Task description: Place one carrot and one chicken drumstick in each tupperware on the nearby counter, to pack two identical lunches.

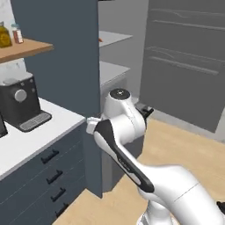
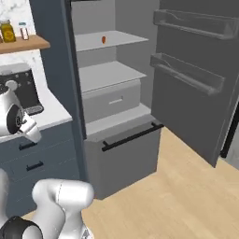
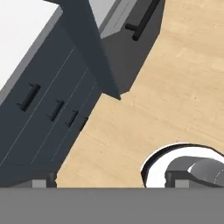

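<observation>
A small orange carrot [image 2: 103, 39] lies on the upper shelf of the open fridge [image 2: 112, 74], and a sliver of it shows in the left base view [image 1: 100, 40]. The white counter [image 1: 26, 140] runs left of the fridge over dark drawers [image 3: 48, 109]. My gripper [image 3: 110, 183] hangs over the wooden floor in front of the drawers, pointing down. It is open, with its fingertips [image 3: 39, 183] far apart and nothing between them. The tupperware and the chicken drumstick are out of view.
A black coffee machine [image 1: 19, 105] stands on the counter under a wooden shelf [image 1: 22, 49] with jars. The fridge door [image 2: 196, 79] stands swung open to the right. A bottom drawer with a black bar handle [image 2: 133, 136] juts out. Wooden floor [image 3: 175, 87] lies in front.
</observation>
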Motion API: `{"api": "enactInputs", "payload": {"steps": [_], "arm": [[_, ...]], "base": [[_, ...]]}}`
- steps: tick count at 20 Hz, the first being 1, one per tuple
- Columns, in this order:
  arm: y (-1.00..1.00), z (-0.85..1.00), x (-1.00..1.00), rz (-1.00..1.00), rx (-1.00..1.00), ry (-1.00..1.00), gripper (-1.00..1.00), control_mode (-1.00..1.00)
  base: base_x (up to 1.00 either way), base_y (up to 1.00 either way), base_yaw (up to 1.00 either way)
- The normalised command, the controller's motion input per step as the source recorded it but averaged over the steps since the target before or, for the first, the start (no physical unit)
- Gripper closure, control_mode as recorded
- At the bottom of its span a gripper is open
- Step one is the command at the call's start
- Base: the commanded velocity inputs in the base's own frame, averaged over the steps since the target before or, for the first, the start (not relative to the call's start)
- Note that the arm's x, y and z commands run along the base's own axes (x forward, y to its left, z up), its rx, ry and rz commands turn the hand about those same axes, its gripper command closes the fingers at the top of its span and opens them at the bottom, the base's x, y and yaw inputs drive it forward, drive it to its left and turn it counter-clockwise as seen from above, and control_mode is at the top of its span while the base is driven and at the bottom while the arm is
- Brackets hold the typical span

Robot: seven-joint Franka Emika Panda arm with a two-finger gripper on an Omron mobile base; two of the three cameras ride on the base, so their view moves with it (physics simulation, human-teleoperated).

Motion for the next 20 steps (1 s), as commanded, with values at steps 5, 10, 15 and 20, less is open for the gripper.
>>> {"api": "enactInputs", "payload": {"steps": [5, 10, 15, 20], "arm": [[0.0, 0.0, 0.0, 0.0, 0.0, 0.0, -1.0, 1.0], [0.0, 0.0, 0.0, 0.0, 0.0, 0.0, -1.0, 1.0], [0.0, 0.0, 0.0, 0.0, 0.0, 0.0, -1.0, 1.0], [0.0, 0.0, 0.0, 0.0, 0.0, 0.0, -1.0, 1.0]], "base": [[1.0, -0.78, 0.02], [1.0, -0.92, 0.23], [1.0, -0.75, 0.24], [1.0, -0.44, 0.28]]}}
